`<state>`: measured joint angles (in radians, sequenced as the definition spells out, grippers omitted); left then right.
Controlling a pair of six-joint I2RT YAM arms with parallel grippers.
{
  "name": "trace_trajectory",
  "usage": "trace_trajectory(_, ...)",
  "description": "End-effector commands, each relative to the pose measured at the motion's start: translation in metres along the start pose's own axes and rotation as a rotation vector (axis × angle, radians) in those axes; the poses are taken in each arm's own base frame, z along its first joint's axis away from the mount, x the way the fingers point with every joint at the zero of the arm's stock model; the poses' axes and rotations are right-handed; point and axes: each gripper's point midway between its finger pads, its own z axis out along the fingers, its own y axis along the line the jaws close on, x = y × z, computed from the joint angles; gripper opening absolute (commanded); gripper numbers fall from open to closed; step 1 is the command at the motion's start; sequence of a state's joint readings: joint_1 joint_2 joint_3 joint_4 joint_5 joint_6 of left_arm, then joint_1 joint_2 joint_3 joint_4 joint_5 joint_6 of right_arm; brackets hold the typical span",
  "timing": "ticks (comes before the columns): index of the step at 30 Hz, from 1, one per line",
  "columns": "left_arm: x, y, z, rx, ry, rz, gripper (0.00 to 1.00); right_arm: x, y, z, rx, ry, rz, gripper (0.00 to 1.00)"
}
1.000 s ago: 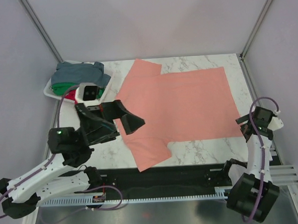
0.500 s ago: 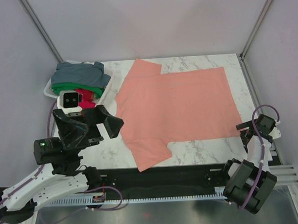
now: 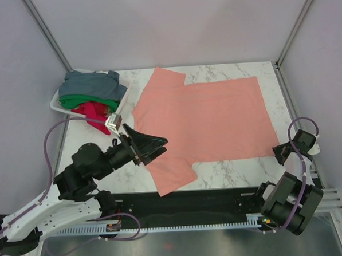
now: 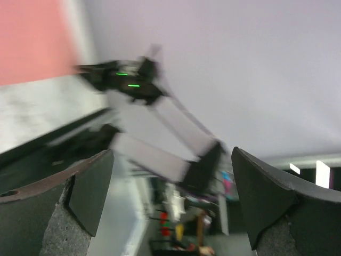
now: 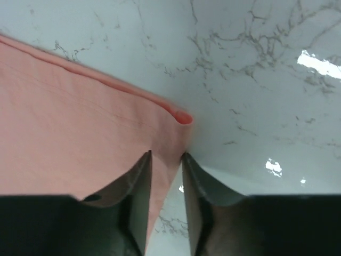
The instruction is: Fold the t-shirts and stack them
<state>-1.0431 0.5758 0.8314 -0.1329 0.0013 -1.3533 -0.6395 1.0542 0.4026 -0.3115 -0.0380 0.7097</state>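
— Top external view, from the left: a grey-blue shirt (image 3: 91, 83), a green shirt (image 3: 76, 101) and a red shirt (image 3: 92, 111) sat heaped in the basket (image 3: 54, 104). The left tool (image 3: 155, 147) hung spread and empty by the sleeve of the salmon-pink shirt (image 3: 210, 114), which lay flat on the counter (image 3: 230, 171).
— And the right tool (image 5: 166, 156)?
— Nearly pressed together, pinching that shirt's near right corner. The cloth looked light and limp; I'd have taken it by corners or hems.
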Motion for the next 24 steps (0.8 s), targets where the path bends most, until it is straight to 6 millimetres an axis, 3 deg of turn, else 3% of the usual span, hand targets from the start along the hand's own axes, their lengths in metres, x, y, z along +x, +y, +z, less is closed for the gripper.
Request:
trace_trajectory(1,-0.014,0.168,-0.053,-0.771,-0.055,0.214,0.99,0.009,0.001,0.008,-0.034,0.030,-0.018,0.33)
trace_trajectory(4,0.000,0.238,-0.080,-1.014,-0.019,0.184,0.94,0.011,0.004,0.009,-0.061,0.041,-0.028,0.13)
trace_trajectory(5,0.006,0.257,-0.085,-1.083,-0.002,0.174,0.94,0.012,0.004,0.009,-0.064,0.041,-0.029,0.00)
trace_trajectory(8,0.019,0.305,-0.106,-1.254,0.022,0.146,0.88,0.009,0.007,0.003,-0.074,0.030,-0.027,0.00)
trace_trajectory(10,0.022,0.323,-0.116,-1.322,0.016,0.141,0.84,0.008,0.011,-0.002,-0.087,0.028,-0.034,0.00)
trace_trajectory(14,0.032,0.338,-0.121,-1.375,0.039,0.150,0.80,0.006,0.020,-0.011,-0.120,0.045,-0.052,0.00)
trace_trajectory(24,0.069,0.361,-0.105,-1.387,0.103,0.135,0.80,0.013,0.022,-0.015,-0.148,0.074,-0.081,0.00)
